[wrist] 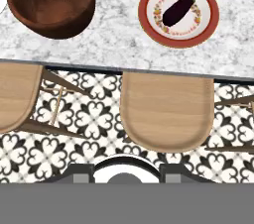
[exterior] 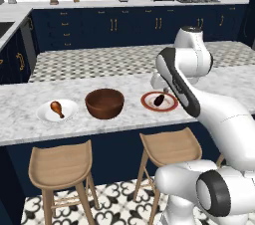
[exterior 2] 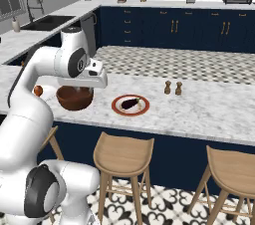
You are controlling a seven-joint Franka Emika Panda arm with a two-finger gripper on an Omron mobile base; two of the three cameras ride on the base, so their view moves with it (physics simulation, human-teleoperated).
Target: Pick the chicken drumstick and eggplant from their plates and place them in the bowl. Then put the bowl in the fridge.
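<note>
You are at the very start of the task, as I judge it: nothing is in the wooden bowl [exterior: 104, 103] yet. The chicken drumstick [exterior: 57, 108] lies on the plain white plate [exterior: 68, 113] at the left end of the marble tabletop [exterior: 30, 129]. The eggplant [wrist: 177, 10] lies on the red-rimmed plate [wrist: 147, 19] on the other side, with the bowl between the two plates. The hand hangs high above the near edge of the tabletop, over the wooden stools [wrist: 166, 111], and touches nothing. The fingers [wrist: 82, 173] appear as dark tips at the bottom of the hand view; I cannot tell if they are open or closed, but they hold nothing. For the next move, you must choose one food, probably the eggplant because it is nearer, bring the hand forward over its plate and go down on it.
</note>
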